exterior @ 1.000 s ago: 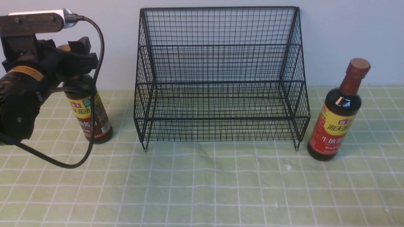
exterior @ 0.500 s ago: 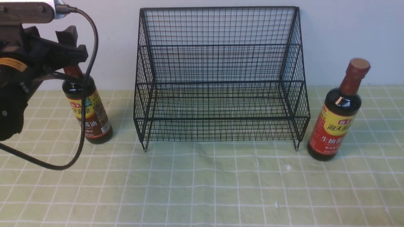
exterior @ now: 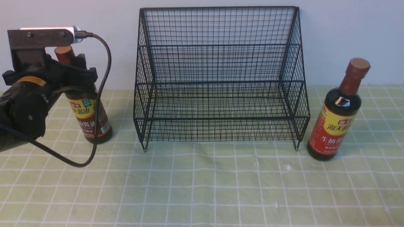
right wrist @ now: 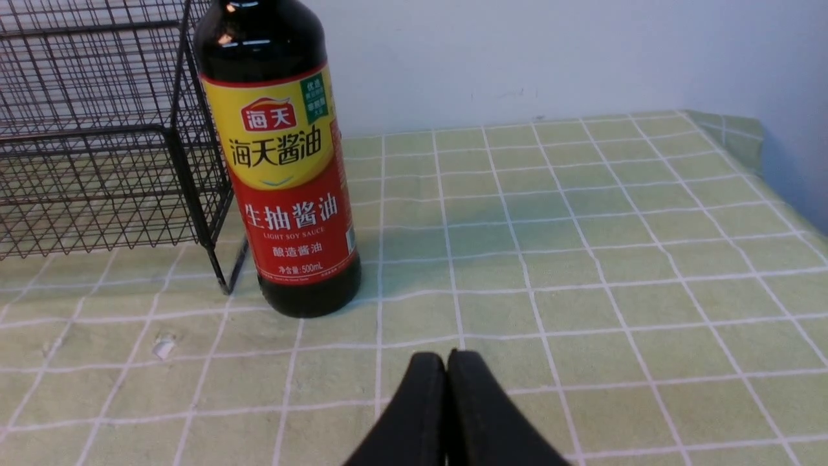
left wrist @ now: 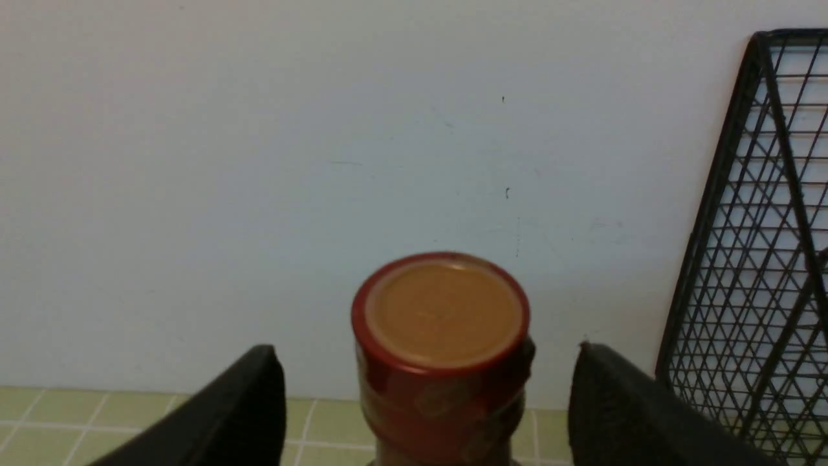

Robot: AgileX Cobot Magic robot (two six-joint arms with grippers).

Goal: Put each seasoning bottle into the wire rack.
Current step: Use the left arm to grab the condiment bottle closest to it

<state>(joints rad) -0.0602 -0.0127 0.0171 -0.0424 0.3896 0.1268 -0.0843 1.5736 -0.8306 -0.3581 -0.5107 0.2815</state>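
The brown-label seasoning bottle (exterior: 90, 118) stands upright left of the wire rack (exterior: 217, 82), its reddish cap (left wrist: 440, 317) poking up. My left gripper (exterior: 75, 71) is open, and its black fingers (left wrist: 259, 401) straddle the bottle's neck without touching it. The red-label seasoning bottle (exterior: 336, 126) stands upright just right of the rack. It also shows in the right wrist view (right wrist: 284, 181), beyond my shut, empty right gripper (right wrist: 446, 359), which hovers over the cloth. Nothing sits on the rack's two tiers.
A green checked cloth (exterior: 205, 183) covers the table, with a pale wall (exterior: 347, 31) right behind the rack. The left arm's black cable (exterior: 94, 126) loops down in front of the brown-label bottle. The cloth's right edge (right wrist: 776, 168) shows in the right wrist view.
My left gripper came down around the bottle's neck. Both bottles and the rack have stayed put.
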